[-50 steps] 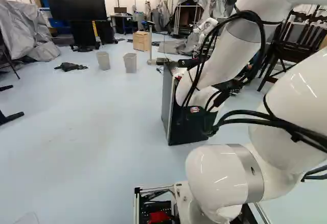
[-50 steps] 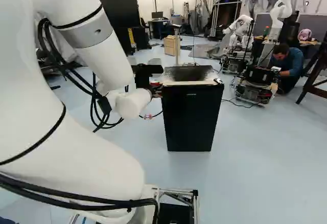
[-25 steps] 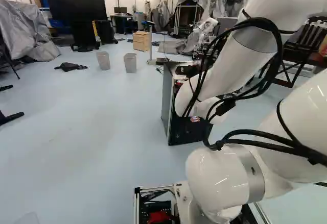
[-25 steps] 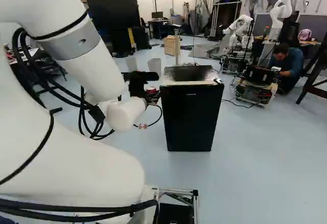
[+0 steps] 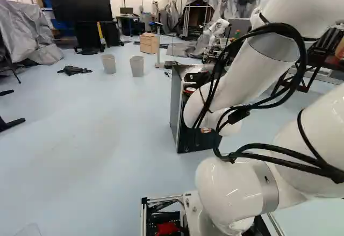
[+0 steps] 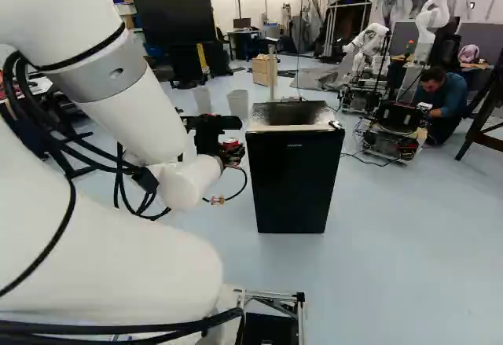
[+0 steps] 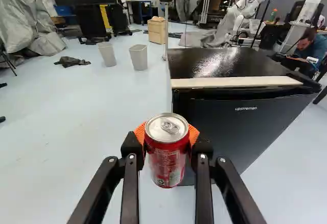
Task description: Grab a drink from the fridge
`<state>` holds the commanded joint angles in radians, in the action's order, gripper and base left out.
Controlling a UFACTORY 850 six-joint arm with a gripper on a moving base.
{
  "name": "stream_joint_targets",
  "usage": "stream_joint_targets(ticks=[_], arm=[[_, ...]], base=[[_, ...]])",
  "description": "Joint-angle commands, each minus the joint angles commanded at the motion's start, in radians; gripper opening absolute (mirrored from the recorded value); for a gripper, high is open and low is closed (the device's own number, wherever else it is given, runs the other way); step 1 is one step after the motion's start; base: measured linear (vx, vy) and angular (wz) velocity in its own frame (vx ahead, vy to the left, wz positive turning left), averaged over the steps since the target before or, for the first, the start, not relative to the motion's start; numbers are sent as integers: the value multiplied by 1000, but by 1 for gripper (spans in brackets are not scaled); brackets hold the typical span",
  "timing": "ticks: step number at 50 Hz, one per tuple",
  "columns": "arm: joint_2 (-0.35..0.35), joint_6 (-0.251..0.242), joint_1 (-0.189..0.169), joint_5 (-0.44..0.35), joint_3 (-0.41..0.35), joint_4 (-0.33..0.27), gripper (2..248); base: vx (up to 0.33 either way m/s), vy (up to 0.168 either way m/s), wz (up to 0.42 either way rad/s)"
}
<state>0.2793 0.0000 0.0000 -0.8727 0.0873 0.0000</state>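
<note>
Red aluminium drink can (image 7: 167, 160) upright, clenched in black two-fingered claw (image 7: 166, 134). Glossy black fridge (image 7: 240, 127) at claw's 1 o'clock, door closed. Risks: swinging toward 1 o'clock may knock can against fridge; weak squeeze or jerky travel, slip.

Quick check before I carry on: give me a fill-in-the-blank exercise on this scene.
The gripper holds a ____ drink can.
The pads pressing it are ____.
The fridge door is ____.
In the left base view, two bins stand to the ____ of the fridge.
Missing words: red; orange; shut; left.
</note>
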Motion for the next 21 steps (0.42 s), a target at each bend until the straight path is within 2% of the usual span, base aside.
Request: stream_joint_targets(ticks=[21], arm=[[0, 0, 0, 0, 0, 0, 100]], base=[[0, 0, 0]])
